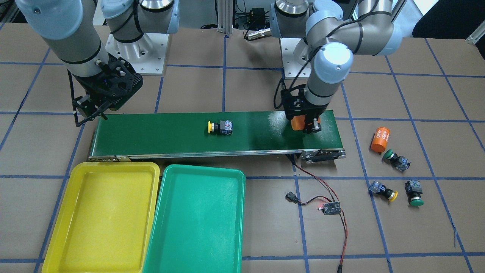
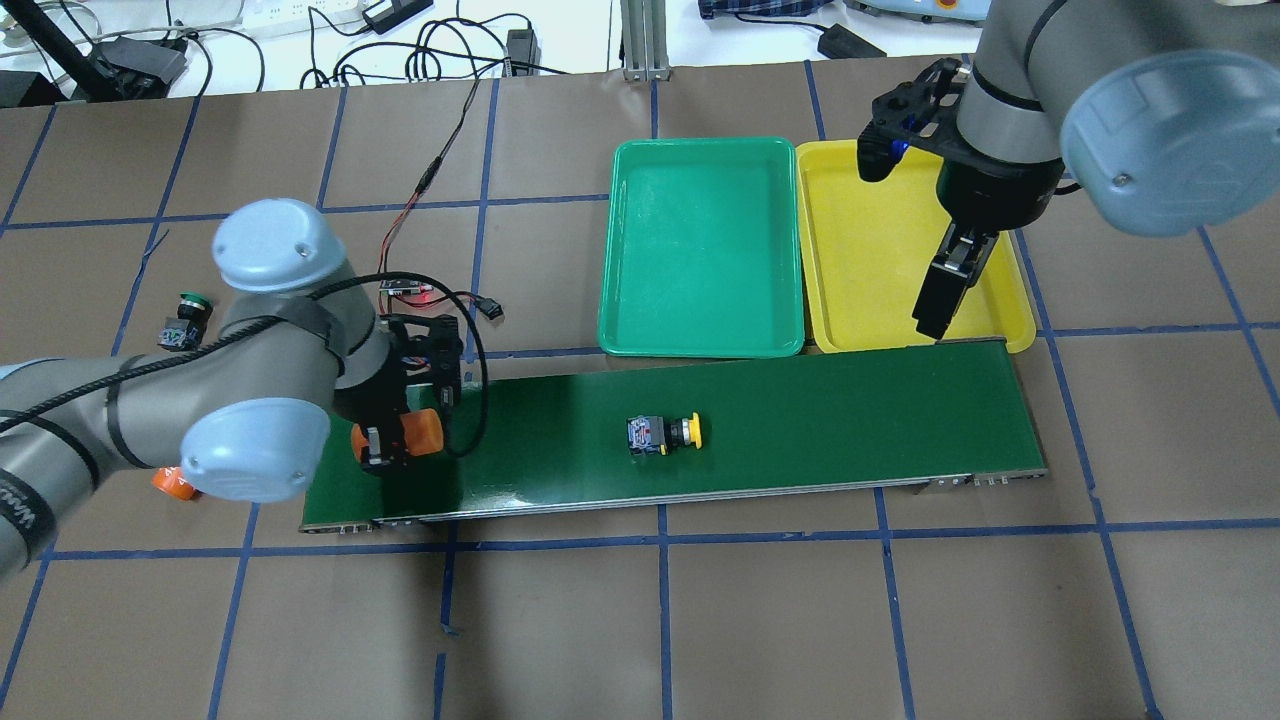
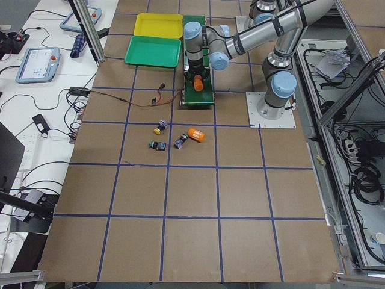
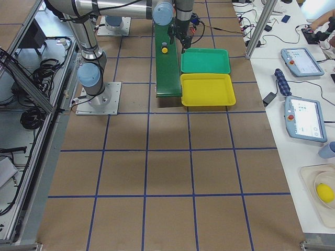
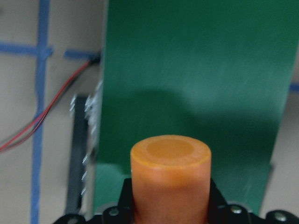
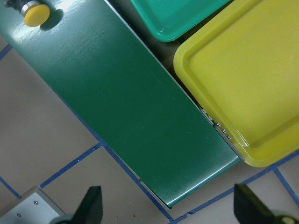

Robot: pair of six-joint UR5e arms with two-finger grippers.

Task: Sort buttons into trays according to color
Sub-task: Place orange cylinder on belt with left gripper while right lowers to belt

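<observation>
One yellow button (image 1: 220, 127) lies along belt (image 1: 170, 133), cap toward splayed right end effector (image 1: 91, 117); left end effector (image 1: 306, 126) clamps orange cylinder (image 5: 170, 177)

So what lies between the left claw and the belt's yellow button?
Nothing: only bare green belt separates the left claw, shut on an orange cylinder, from the yellow button, clearest in the overhead view.
</observation>
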